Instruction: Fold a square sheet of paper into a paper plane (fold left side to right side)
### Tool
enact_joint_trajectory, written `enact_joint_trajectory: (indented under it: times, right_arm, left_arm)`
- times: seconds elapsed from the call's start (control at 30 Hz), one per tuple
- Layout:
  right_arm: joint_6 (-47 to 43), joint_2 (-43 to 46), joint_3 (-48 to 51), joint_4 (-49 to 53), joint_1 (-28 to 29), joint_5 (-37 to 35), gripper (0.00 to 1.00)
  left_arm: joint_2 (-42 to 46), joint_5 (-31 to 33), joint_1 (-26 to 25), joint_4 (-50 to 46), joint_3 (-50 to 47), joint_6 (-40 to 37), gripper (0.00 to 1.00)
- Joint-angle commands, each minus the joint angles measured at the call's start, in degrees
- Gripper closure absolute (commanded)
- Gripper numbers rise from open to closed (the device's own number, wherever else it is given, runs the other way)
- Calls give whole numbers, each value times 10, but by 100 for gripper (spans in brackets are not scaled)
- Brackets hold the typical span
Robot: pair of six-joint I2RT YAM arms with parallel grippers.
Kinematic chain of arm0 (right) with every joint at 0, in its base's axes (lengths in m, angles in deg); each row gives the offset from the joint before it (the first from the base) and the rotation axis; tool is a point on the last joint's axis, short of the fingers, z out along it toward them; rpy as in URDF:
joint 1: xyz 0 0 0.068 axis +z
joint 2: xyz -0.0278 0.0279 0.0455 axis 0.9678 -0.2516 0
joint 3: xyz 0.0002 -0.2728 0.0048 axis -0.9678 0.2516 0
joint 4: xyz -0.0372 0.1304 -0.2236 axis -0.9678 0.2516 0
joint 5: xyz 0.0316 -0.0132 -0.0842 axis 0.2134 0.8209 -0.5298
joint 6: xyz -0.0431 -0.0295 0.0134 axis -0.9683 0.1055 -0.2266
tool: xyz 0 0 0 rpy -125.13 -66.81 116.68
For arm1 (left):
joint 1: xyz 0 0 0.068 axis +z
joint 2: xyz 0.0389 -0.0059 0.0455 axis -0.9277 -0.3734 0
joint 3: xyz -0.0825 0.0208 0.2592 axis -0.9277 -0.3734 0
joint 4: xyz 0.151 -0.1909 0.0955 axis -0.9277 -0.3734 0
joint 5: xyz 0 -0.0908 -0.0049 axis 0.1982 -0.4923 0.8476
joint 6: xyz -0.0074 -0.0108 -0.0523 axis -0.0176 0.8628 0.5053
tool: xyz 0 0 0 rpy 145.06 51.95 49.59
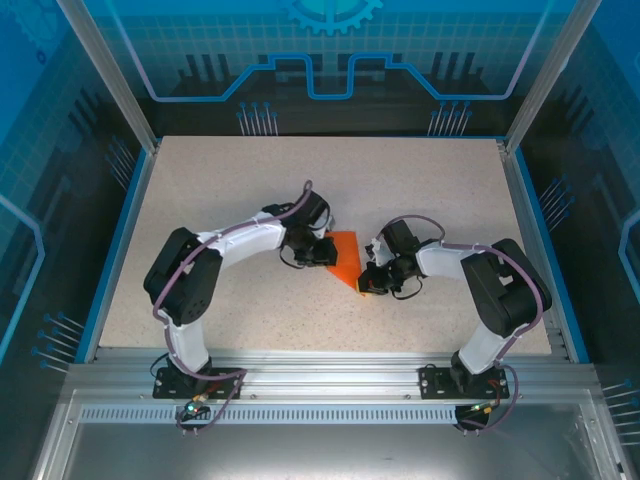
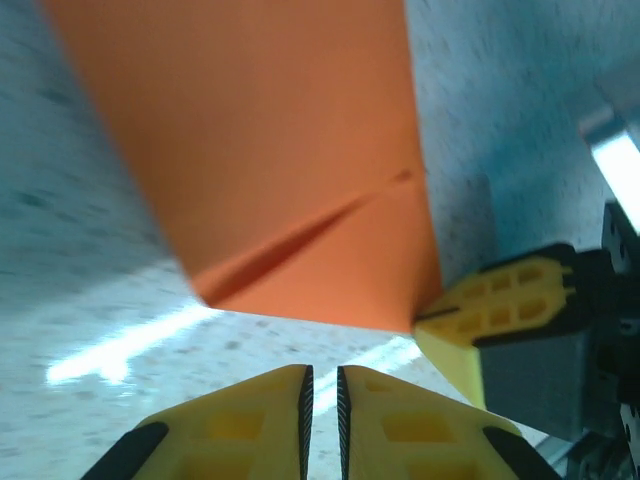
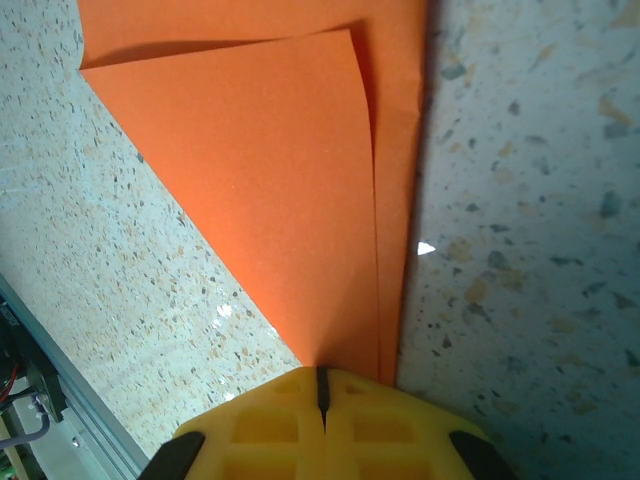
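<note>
The orange paper sheet seems light, floppy: pinch one edge. Right fingers closed at its tip, left fingers narrow, empty

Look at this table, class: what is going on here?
Two robot arms are working on a thin bright orange sheet of paper, already folded into a layered triangular shape and lying flat on the speckled table. The right gripper is shut, its tips on the paper's pointed corner. The left gripper sits just short of the paper's edge, fingers a narrow slit apart, holding nothing.
</note>
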Motion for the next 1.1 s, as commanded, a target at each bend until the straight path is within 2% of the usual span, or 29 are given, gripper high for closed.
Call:
enact_joint_trajectory:
  times: [0.0, 0.1, 0.33, 0.87, 1.07]
  right_arm:
    - [3, -26, 24, 74, -3, -83, 100]
    - [1, -24, 23, 76, -2, -83, 100]
    - [1, -21, 26, 81, -1, -89, 100]
    - [-5, -25, 30, 86, -4, -95, 100]
    - [-7, -23, 28, 88, -4, -93, 100]
  left_arm:
    - [-50, -21, -15, 9, 22, 19, 81]
    - [-79, -15, -22, 14, 33, 21, 81]
    - [-105, 42, -14, -14, 45, 14, 81]
    - [-69, 90, 60, -22, -60, -24, 82]
    - [-51, 93, 96, -35, -51, -45, 82]
